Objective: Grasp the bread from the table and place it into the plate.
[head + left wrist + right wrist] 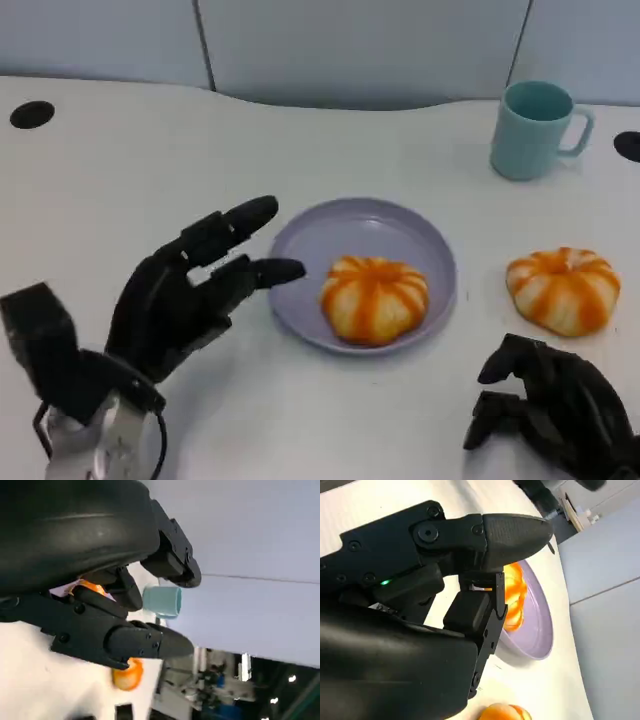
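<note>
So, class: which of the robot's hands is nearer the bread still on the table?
Right. The right hand sits just below the bread on the table; the left hand is left of the plate.

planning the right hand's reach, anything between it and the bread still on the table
Nothing: in the head view only bare white table separates the right hand from the bread just beyond its curled fingers.
</note>
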Available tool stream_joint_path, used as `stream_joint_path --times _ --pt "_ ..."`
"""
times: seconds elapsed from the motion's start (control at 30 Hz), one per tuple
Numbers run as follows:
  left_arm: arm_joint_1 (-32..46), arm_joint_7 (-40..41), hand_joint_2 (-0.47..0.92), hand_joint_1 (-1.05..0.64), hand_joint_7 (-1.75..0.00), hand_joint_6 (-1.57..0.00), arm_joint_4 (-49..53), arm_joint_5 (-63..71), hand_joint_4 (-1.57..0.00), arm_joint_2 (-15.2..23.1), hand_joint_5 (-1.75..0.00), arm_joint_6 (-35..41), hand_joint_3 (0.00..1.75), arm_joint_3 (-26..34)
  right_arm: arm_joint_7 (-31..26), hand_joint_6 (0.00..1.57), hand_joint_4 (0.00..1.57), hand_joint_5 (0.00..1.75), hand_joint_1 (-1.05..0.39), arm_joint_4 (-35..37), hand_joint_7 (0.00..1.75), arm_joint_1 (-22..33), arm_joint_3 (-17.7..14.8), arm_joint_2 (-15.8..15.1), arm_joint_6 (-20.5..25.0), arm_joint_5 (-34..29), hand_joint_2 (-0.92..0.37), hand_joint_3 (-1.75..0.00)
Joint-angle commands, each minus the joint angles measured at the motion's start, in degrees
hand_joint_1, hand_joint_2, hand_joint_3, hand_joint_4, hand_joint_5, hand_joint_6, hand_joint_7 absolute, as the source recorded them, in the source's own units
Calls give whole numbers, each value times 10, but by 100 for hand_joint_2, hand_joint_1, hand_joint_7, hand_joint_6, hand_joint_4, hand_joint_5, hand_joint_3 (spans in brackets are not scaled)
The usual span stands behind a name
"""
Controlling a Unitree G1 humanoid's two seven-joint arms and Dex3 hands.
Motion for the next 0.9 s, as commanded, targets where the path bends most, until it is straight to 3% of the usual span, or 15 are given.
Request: stream_joint_path --times 0.03,0.23,0.3,0.33,0.43,0.47,0.57,0.9 --pt "60 36 92 -60 -13 -74 -99 -22 -74 -9 -91 69 25 9 2 117 130 100 -46 -4 95 5 -5 -8 0 2 -92 -38" --pt "118 66 92 -62 -15 -81 -177 -16 -74 -18 -106 110 25 7 5 119 131 98 -45 -9 94 10 -4 -11 2 4 -92 -38" --pt "171 77 92 -61 -34 -86 -220 -11 -70 -17 -133 124 29 3 9 119 131 98 -46 -14 93 14 -5 -14 4 6 -92 -38" --pt "186 80 92 -61 -55 -80 -233 -9 -68 -16 -141 128 32 1 10 120 131 98 -46 -16 93 15 -5 -14 4 6 -92 -38" --pt "202 91 92 -60 -69 -76 -248 -8 -67 -19 -147 145 34 -2 11 120 131 97 -46 -18 92 16 -6 -15 5 7 -92 -37" --pt "210 100 92 -58 -92 -71 -253 -10 -68 -23 -154 156 33 -3 13 120 130 97 -46 -18 92 17 -7 -16 3 8 -92 -38" --pt "224 120 92 -55 -121 -61 -252 -10 -67 -34 -162 167 34 -2 13 120 130 98 -45 -15 92 17 -9 -18 2 8 -92 -40" --pt "229 124 92 -55 -134 -57 -234 -5 -65 -45 -168 151 33 1 15 117 130 100 -44 -2 94 9 -19 -27 3 14 -92 -40"
